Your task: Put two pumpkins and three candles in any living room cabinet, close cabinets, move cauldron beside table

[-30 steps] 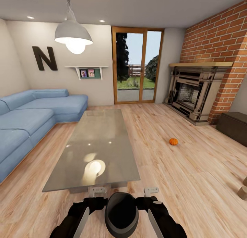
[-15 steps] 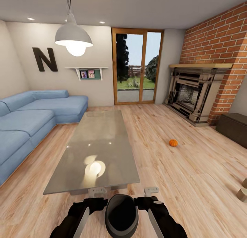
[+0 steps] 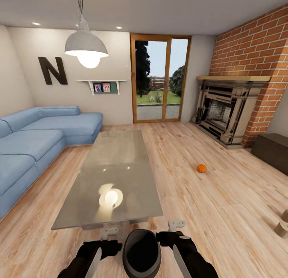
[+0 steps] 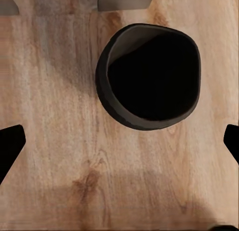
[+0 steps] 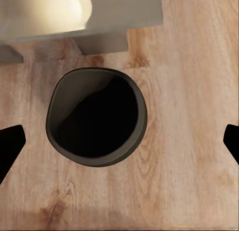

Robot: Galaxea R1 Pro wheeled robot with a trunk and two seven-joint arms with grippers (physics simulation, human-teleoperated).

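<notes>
The robot's head camera now takes in slightly less floor before the table than a second ago, and the room's things have only shifted with it; the two candles at the right edge have slid a little lower in view. Closest of all, the black cauldron [image 3: 141, 253] sits on the wooden floor [image 3: 224, 214] right at the robot's front, between its two dark forearms, mouth open upward. From the left wrist, the cauldron [image 4: 148, 76] lies on the planks ahead of the left gripper [image 4: 119, 146], whose black fingertips [image 4: 10, 146] stand wide apart at the picture's edges, touching nothing. The right gripper [image 5: 119, 146] is likewise spread, with the cauldron [image 5: 95, 116] ahead of it and apart from its fingers [image 5: 10, 144]. Just past the pot stands the low table [image 3: 114, 172], its slanted base beside the cauldron's far side and its pale glossy top mirroring the pendant lamp [image 3: 86, 48]. To the right, near the view's edge, two stubby candles [image 3: 282, 226] rest on the floor. Farther out, one orange pumpkin [image 3: 202, 168] lies alone on the boards, well apart from the table. A dark-brown cabinet [image 3: 272, 150] stands along the right wall beside the brick fireplace [image 3: 226, 110]. A blue sofa [image 3: 38, 140] fills the left, and glass doors [image 3: 160, 82] close the far wall.
</notes>
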